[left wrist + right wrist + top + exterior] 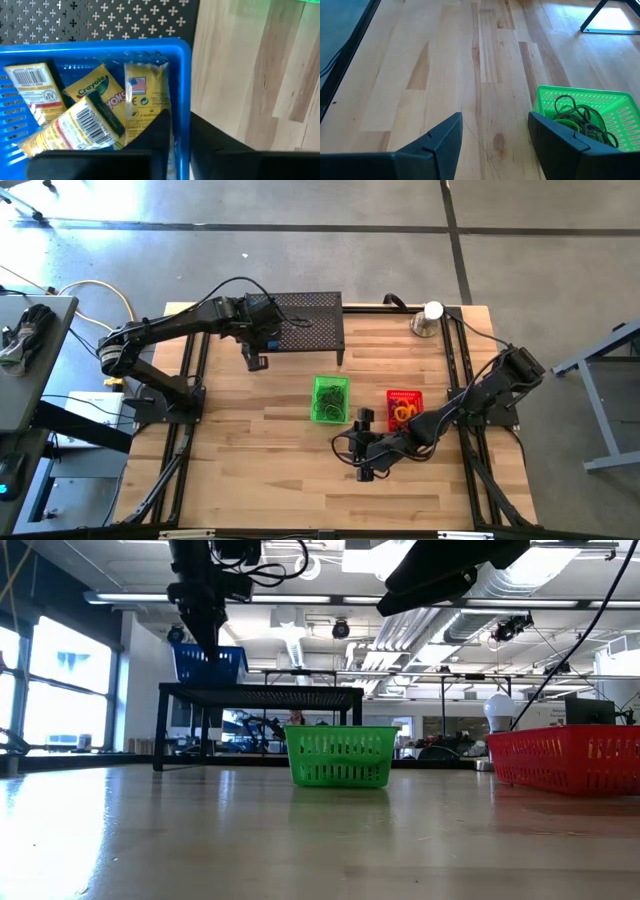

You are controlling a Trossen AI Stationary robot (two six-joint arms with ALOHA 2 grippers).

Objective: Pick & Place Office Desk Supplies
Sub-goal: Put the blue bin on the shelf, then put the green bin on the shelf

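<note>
- Reaching in from the table's left side, the left arm bends over the front edge of the black perforated shelf (305, 320), and the left gripper (257, 360) hangs above the blue basket (100, 50).
- The left wrist view shows yellow crayon boxes (95, 107) lying inside that basket; the fingers are nearly closed.
- The right arm stretches low across the table from the right side, its right gripper (495, 140) half open and empty, just beside the green basket (585, 115).
- Dark and green loops (575, 117) lie tangled in the green basket; orange loops (403, 413) sit in the red basket (404, 397).
- The wooden table (260, 470) also carries a silver cup (428, 320) at its far right corner — beyond it, a grey floor and an open workshop hall.
</note>
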